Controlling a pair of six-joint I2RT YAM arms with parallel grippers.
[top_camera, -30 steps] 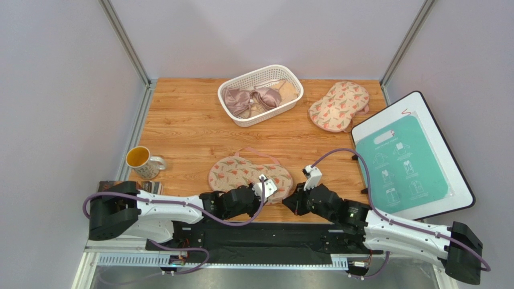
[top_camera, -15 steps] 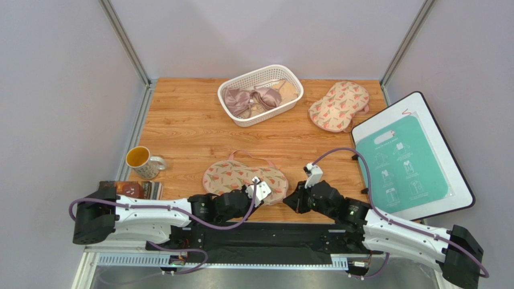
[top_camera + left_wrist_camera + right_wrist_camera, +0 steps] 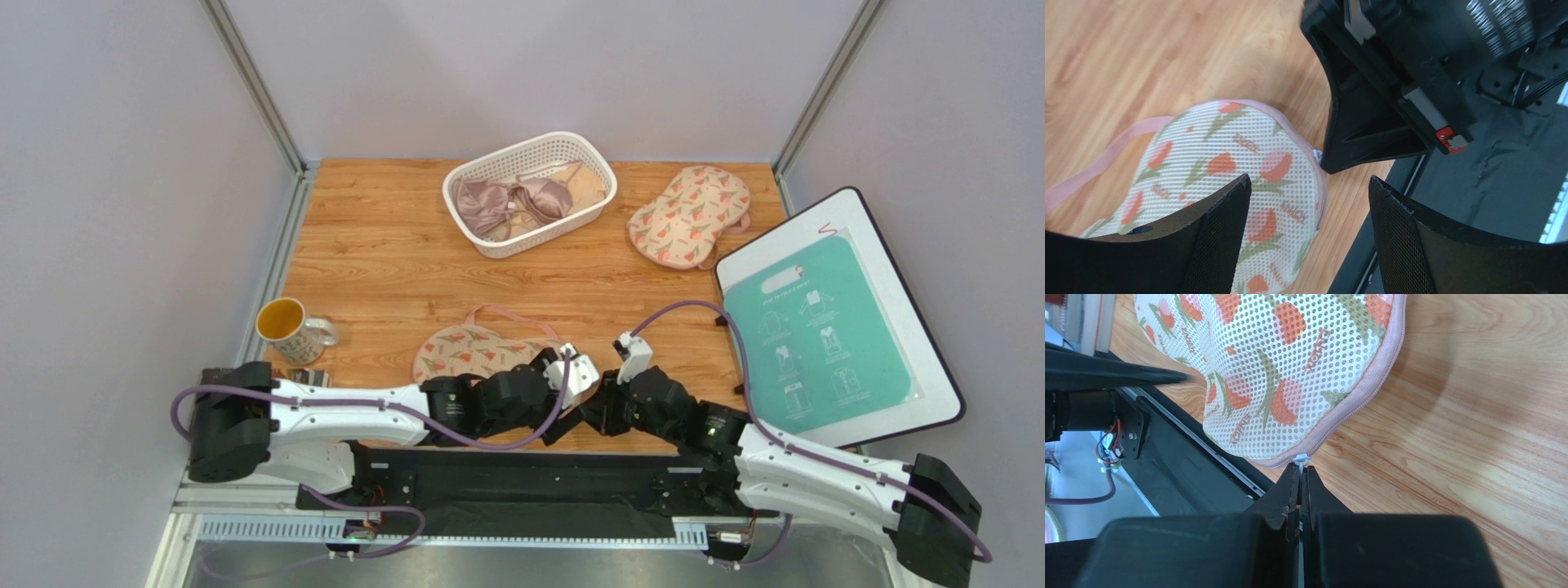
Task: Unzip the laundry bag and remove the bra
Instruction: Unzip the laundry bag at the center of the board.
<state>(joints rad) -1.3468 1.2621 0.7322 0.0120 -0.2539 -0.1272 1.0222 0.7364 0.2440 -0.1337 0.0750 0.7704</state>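
The laundry bag (image 3: pixel 472 352), a floral mesh pouch with pink zip edging, lies flat near the table's front edge. My right gripper (image 3: pixel 1300 470) is shut on the small white zip pull (image 3: pixel 1301 459) at the bag's (image 3: pixel 1290 367) near corner. My left gripper (image 3: pixel 1309 184) hovers open over the bag's (image 3: pixel 1247 165) right end, one finger above the mesh and the other above the table edge, with nothing between them. From above, the left gripper (image 3: pixel 567 404) and right gripper (image 3: pixel 597 404) almost meet. The bra is in the white basket; the top view shows it.
A white basket (image 3: pixel 530 192) holding a mauve satin bra stands at the back. A second floral pouch (image 3: pixel 689 214) lies at back right. A white board with a teal sheet (image 3: pixel 834 325) fills the right side. A mug (image 3: pixel 290 328) stands at front left.
My left gripper has opened and swung right, close to the right gripper. The bag's right end now lies under it. The right gripper has stayed shut on the zip pull.
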